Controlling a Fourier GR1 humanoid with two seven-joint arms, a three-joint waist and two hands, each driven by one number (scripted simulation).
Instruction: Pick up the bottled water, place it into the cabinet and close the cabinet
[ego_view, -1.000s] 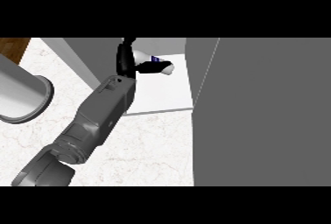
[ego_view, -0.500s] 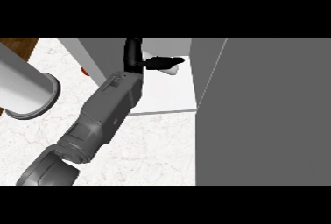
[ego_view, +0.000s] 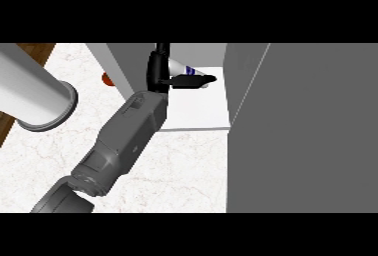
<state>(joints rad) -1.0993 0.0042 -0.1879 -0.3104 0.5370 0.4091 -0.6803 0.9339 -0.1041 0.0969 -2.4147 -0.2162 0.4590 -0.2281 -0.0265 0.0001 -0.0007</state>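
Now the placing is the step in hand, by the look of it; the one forearm in view, which I take for the left since it rises from the lower left, reaches up across the marble bench (ego_view: 184, 165) into the open cabinet (ego_view: 199, 107), and its black left hand (ego_view: 179, 80) is curled round the bottled water (ego_view: 181, 67), whose white body and blue label show just above the fingers (ego_view: 203, 79). The bottle sits over the cabinet's white floor, deep in the opening, between the grey wall on the left and the grey door (ego_view: 310, 125) standing open on the right; whether its base touches the floor yet I cannot tell, because the hand hides it. To do this well, the bottle should be brought down upright until it rests on the floor, well back from the front edge so the door can swing past it; the fingers should then open and draw straight back, clear of the label. The right hand is not to be seen; a white cylinder (ego_view: 33, 92) lies at the left, apart from the work.
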